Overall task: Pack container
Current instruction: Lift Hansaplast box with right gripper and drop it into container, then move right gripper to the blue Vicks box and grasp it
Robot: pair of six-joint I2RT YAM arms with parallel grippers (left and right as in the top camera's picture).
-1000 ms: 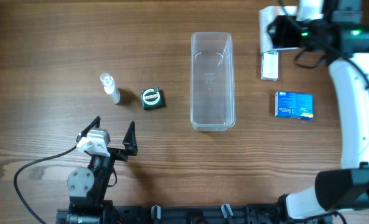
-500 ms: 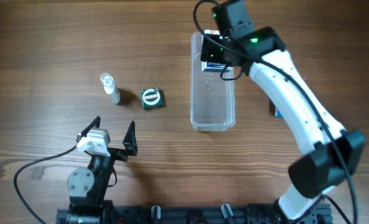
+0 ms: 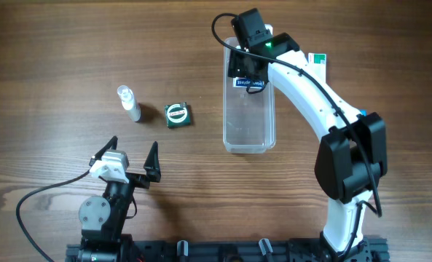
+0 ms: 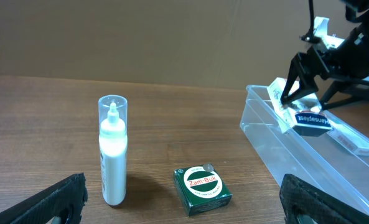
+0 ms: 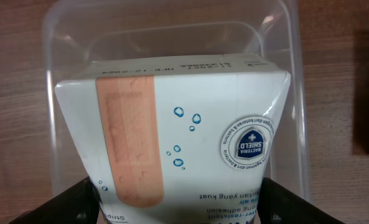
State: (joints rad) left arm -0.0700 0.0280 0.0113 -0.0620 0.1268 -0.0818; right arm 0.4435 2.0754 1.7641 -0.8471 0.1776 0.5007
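The clear container point(image 3: 249, 124) lies lengthwise at the table's middle. My right gripper point(image 3: 245, 73) is shut on a white plaster box point(image 3: 249, 82) and holds it over the container's far end. In the right wrist view the plaster box point(image 5: 172, 130) fills the frame between the right gripper's fingers point(image 5: 183, 208), with the container point(image 5: 282, 43) below it. In the left wrist view the plaster box point(image 4: 312, 119) hangs over the container point(image 4: 284, 155). My left gripper point(image 3: 132, 161) is open and empty near the front edge.
A small white bottle point(image 3: 129, 102) point(image 4: 112, 152) stands left of a green Zam-Buk box point(image 3: 178, 115) point(image 4: 203, 188), both left of the container. A white and green box point(image 3: 318, 64) and a blue box point(image 3: 361, 114) lie to the right, partly hidden by the right arm.
My right arm has swung from the table's far right to the container's far end, carrying the plaster box. The left arm has not moved.
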